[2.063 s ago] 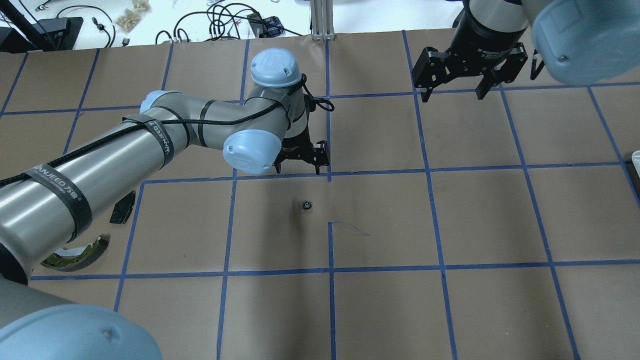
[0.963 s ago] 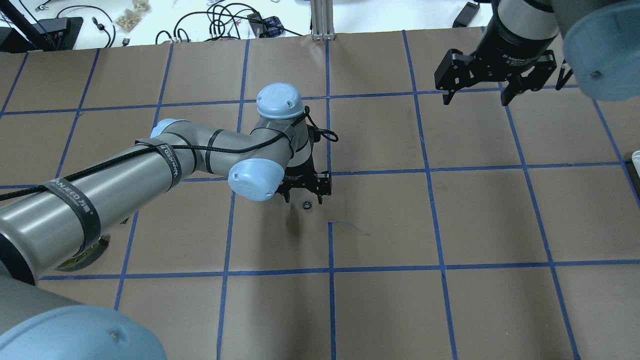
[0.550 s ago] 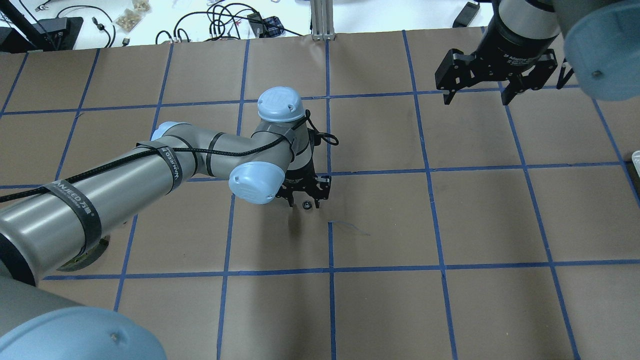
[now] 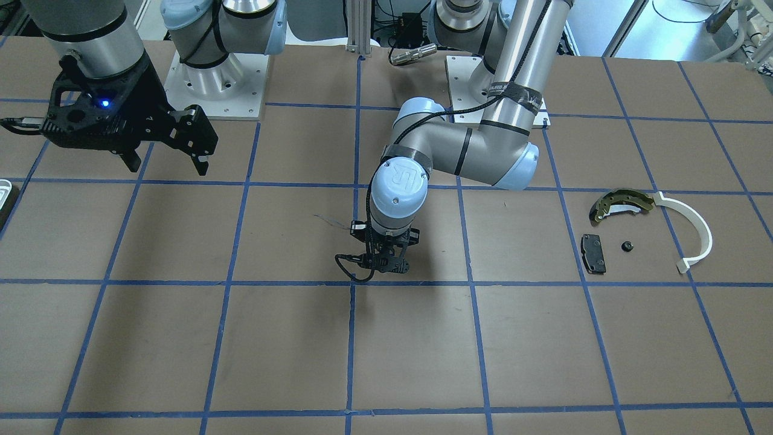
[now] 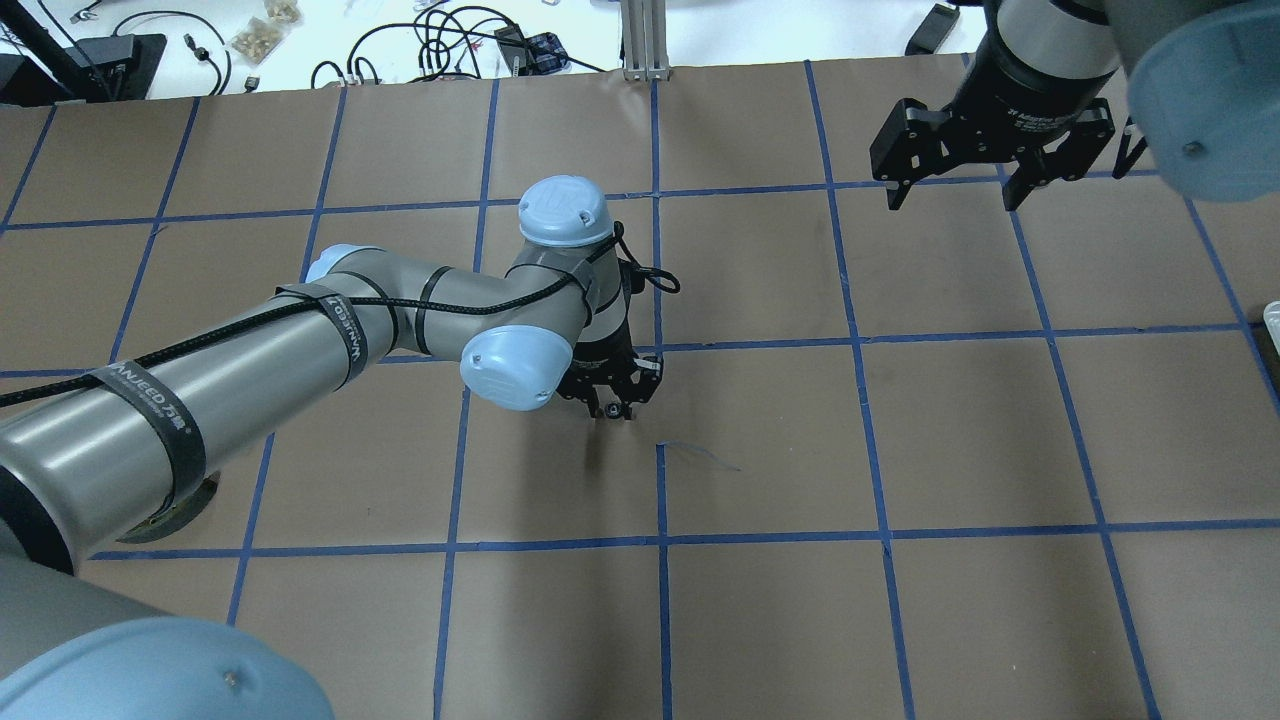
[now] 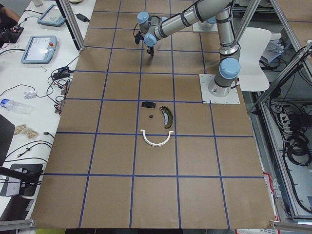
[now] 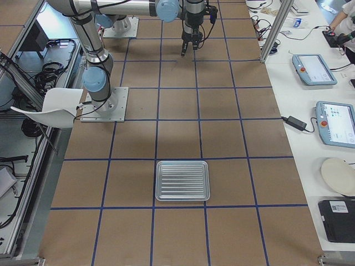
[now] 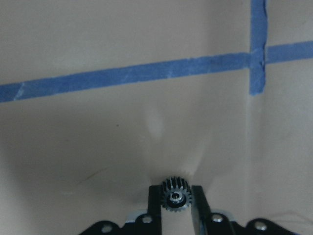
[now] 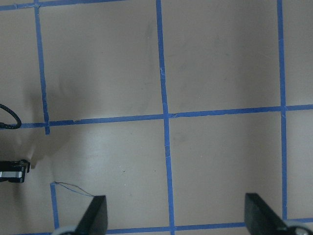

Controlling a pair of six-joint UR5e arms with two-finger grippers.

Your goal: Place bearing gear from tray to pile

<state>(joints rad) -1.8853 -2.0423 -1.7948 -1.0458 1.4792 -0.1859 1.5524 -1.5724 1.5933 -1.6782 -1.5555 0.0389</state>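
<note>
The bearing gear [image 8: 176, 198], small, dark and toothed, sits on the brown table paper between the fingers [image 8: 198, 208] of my left gripper [image 5: 610, 406], which is shut on it near the table's middle. The left gripper also shows in the front-facing view [image 4: 386, 266]. My right gripper [image 5: 950, 198] is open and empty, held above the far right of the table. The pile lies on my left: an olive brake shoe [image 4: 619, 202], a white arc [image 4: 694, 232], a black pad [image 4: 593, 252] and a small dark part [image 4: 627, 246]. The ribbed metal tray [image 7: 182, 180] lies on my right.
Blue tape lines grid the table paper. Only the tray's rim [image 5: 1272, 315] shows at the overhead view's right edge. My left arm covers most of the brake shoe [image 5: 180, 510] there. Cables and clutter lie beyond the far edge.
My left gripper came down over the gear and its fingers closed on it. My right arm moved right and back early on, then stayed still.
</note>
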